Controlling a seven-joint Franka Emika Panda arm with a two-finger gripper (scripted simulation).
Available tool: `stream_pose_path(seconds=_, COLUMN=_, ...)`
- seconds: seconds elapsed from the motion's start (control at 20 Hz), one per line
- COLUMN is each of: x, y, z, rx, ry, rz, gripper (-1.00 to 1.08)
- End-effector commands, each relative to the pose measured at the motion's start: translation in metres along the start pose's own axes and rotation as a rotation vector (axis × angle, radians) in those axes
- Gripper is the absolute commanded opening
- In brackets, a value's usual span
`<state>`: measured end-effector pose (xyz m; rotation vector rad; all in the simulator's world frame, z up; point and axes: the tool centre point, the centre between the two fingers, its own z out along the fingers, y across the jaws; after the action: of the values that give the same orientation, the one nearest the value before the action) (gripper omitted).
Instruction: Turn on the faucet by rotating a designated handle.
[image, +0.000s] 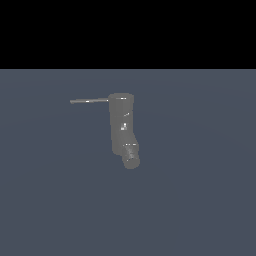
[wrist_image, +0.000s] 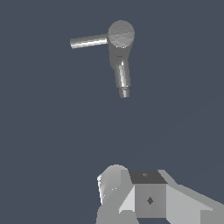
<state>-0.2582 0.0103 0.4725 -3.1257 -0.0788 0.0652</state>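
The faucet (image: 121, 122) is a dull grey upright cylinder standing on the blue-grey floor. Its short angled spout (image: 131, 157) ends in a round grey nozzle. The handle (image: 89, 101) is a thin grey rod that projects from the cylinder's top toward the exterior view's left. The wrist view looks down on the faucet's round top (wrist_image: 121, 33), the handle (wrist_image: 89, 41) and the spout (wrist_image: 123, 75). Parts of my gripper (wrist_image: 131, 188) show in the wrist view, well apart from the faucet and touching nothing. I cannot tell how its jaws stand. The arm does not show in the exterior view.
The flat blue-grey floor (image: 200, 200) surrounds the faucet on all sides. A black band fills the exterior view above the floor's far edge.
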Motion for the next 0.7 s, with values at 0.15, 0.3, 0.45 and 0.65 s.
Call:
stream_pose_path(seconds=0.15, x=0.0, y=-0.001, z=0.001, rx=0.0, ry=0.0, rz=0.005, gripper=-1.0)
stream_pose_path(seconds=0.3, x=0.002, y=-0.004, z=0.003, rx=0.0, ry=0.0, rz=0.019, gripper=-1.0)
stream_pose_path(seconds=0.45, x=0.004, y=-0.009, z=0.008, rx=0.001, ry=0.001, rz=0.042, gripper=-1.0)
stream_pose_path(seconds=0.65, x=0.009, y=-0.019, z=0.016, rx=0.001, ry=0.002, rz=0.088, gripper=-1.0)
